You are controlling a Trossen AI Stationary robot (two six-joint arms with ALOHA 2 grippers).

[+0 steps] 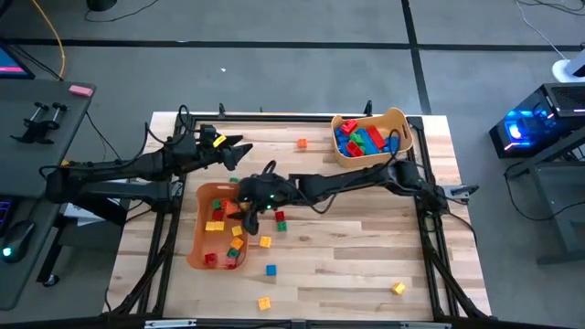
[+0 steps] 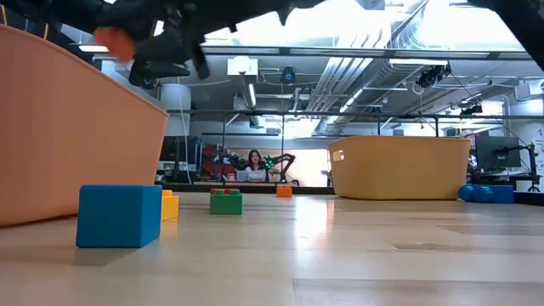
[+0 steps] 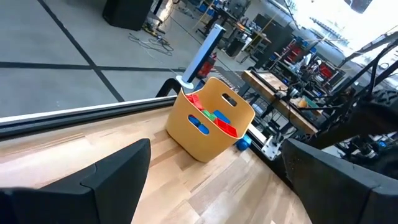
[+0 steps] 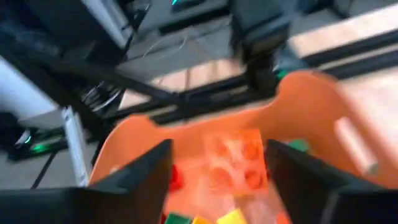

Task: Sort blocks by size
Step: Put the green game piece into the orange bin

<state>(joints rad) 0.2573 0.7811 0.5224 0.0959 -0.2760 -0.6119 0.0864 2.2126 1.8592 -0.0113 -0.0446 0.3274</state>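
A blue block (image 2: pixel 119 216) lies nearest on the table (image 1: pixel 366 247), with yellow (image 2: pixel 170 205), green (image 2: pixel 225 201) and orange (image 2: pixel 284 191) ones behind it. The right gripper (image 4: pixel 216 168) hangs over the near orange bin (image 1: pixel 203 239) (small bricks inside), an orange studded brick (image 4: pixel 236 163) between its parted fingers; whether it is gripped I cannot tell. The left gripper (image 3: pixel 214 174) waits beside, jaws released. The far bin (image 1: pixel 402 137) holds larger blocks (image 1: pixel 361 139).

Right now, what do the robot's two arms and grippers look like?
Both arms are dark, nearly black, built of slim jointed segments with black cables looped along them. The left gripper carries a small yellow marking just behind its fingers. The right gripper shows a tiny green light near its wrist. In the wrist views, each gripper's fingers are broad, flat, matte black wedges.
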